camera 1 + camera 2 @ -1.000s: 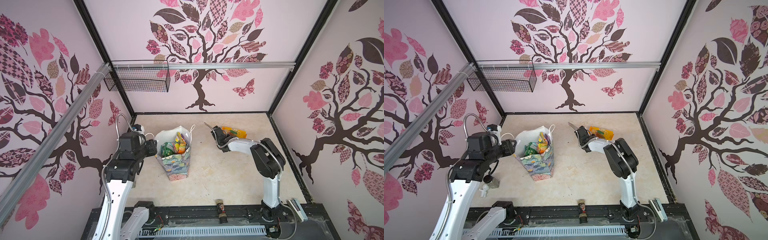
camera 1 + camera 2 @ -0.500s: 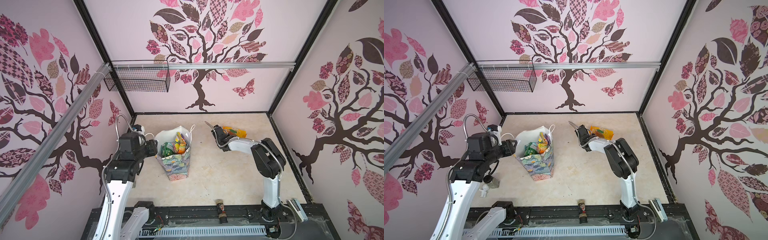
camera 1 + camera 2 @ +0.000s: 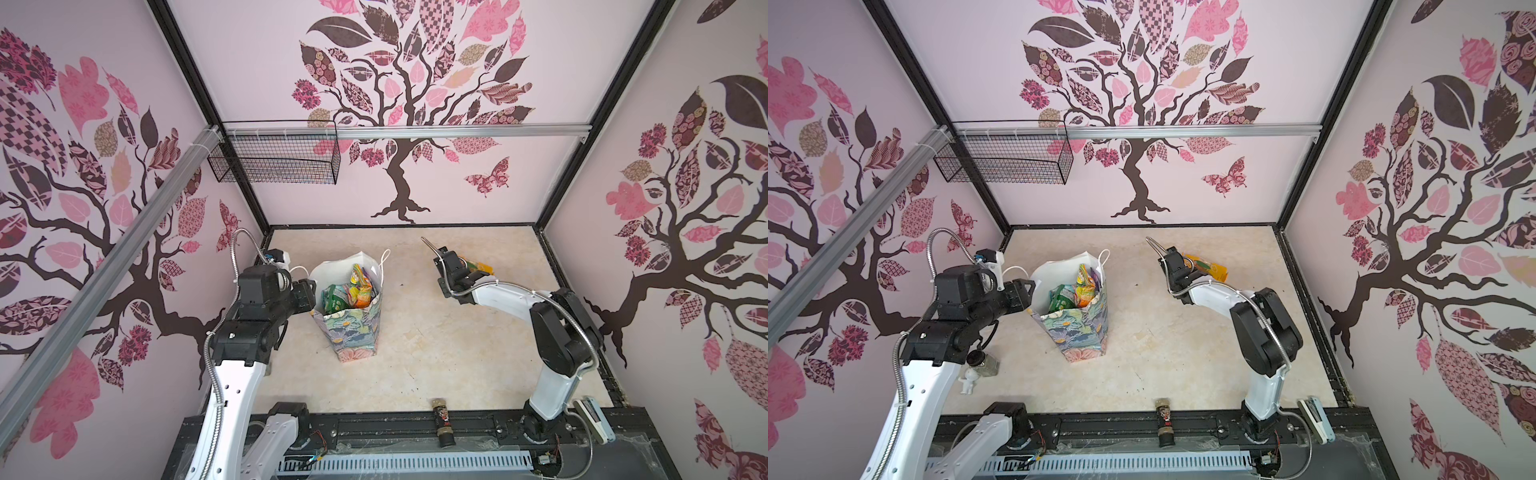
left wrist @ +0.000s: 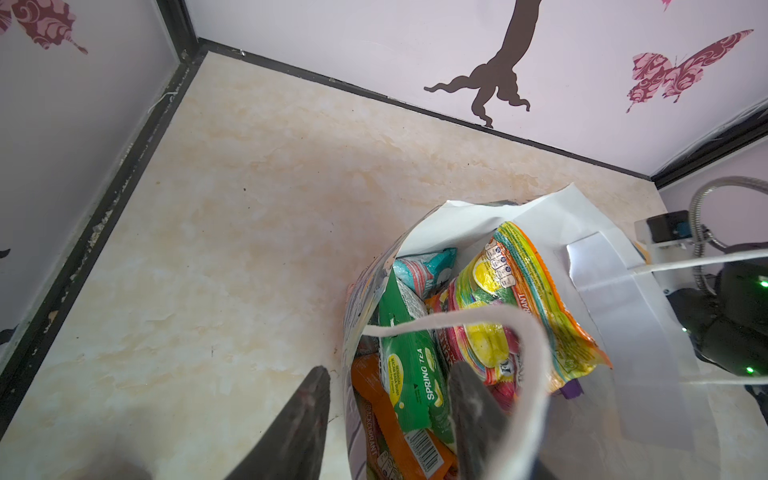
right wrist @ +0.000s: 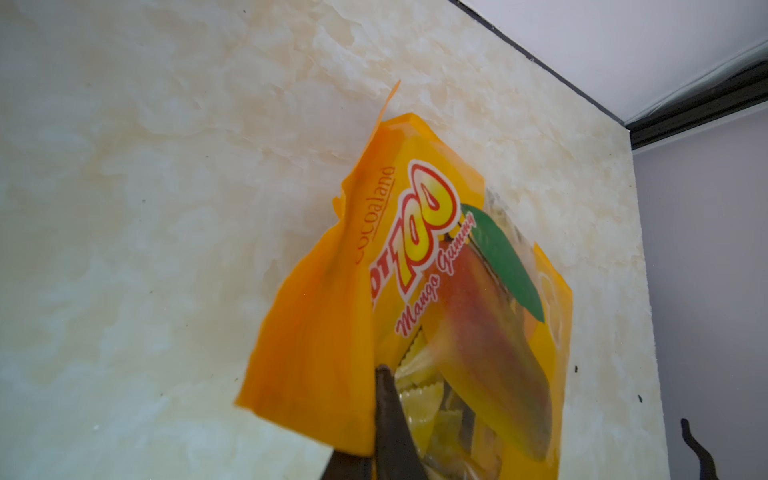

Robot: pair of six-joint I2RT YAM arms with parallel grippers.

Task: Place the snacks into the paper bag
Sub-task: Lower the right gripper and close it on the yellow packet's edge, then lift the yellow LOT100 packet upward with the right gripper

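Note:
The floral paper bag [image 3: 354, 332] [image 3: 1084, 328] stands upright left of centre, white inside [image 4: 457, 216]. Several snacks [image 3: 349, 291] [image 3: 1074, 293] fill it; a green packet [image 4: 409, 374] is the nearest one in the left wrist view. My left gripper [image 3: 309, 292] [image 3: 1024, 291] [image 4: 390, 368] is open at the bag's near rim, with one finger outside the wall and one inside. At the back right, my right gripper [image 3: 464, 268] [image 3: 1191, 266] [image 5: 380, 370] is shut on the edge of an orange mango gummy packet [image 3: 480, 266] [image 3: 1212, 271] [image 5: 415, 249], close above the floor.
A dark bottle [image 3: 442, 419] [image 3: 1165, 419] lies at the front edge. A small jar [image 3: 986, 364] and a white figurine [image 3: 969, 380] stand by the left arm. A wire basket [image 3: 274, 160] hangs on the back rail. The bag's cord handle [image 4: 457, 320] loops over my left inner finger.
My right gripper has closed on the orange packet's edge. The left arm and the bag have stayed where they were.

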